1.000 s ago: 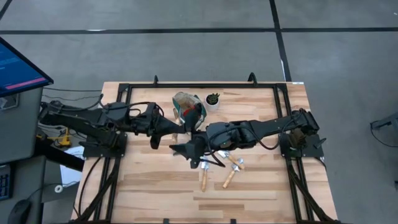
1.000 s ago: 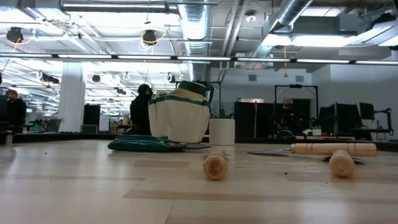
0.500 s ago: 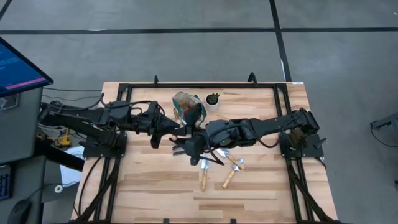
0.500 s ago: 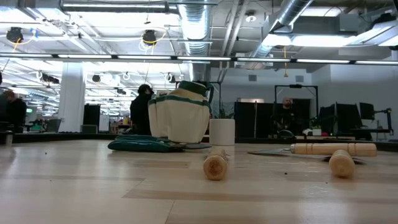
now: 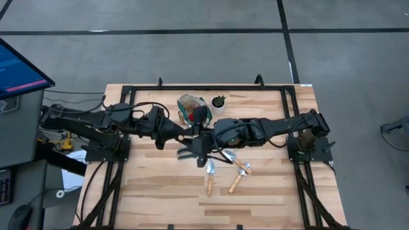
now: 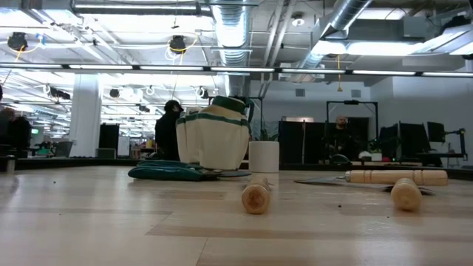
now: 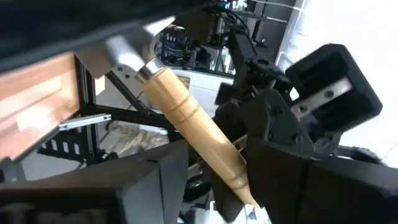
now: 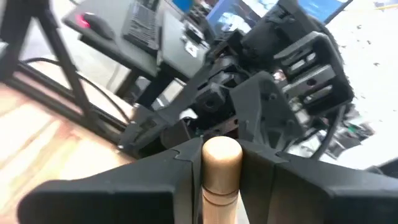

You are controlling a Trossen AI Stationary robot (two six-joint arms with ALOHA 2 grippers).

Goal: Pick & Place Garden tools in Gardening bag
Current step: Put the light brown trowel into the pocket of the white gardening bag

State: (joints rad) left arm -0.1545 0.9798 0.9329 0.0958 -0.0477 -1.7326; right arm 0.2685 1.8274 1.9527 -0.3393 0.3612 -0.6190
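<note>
Both arms meet near the middle of the wooden bench, just in front of the gardening bag, which stands upright toward the far edge with a small white pot just beside it.

The right gripper has its jaws pinching the light wooden handle of a hand tool; its rounded end shows between the two dark fingers in the right wrist view. From above, the right gripper sits near the bag's front side. In the left wrist view the same tool runs slantwise, its silver metal neck at one end, with the handle end going down between the left arm's own dark fingers. From above, the left gripper sits close against the right one; whether its jaws are pressed on the handle or spread around it cannot be told.

Three more tools lie flat on the bench in front of the right arm: a trowel and, just beside it, two that cross each other. In the low view two of their handle ends point toward the camera, and a green item lies on the bench at the foot of the bag.
</note>
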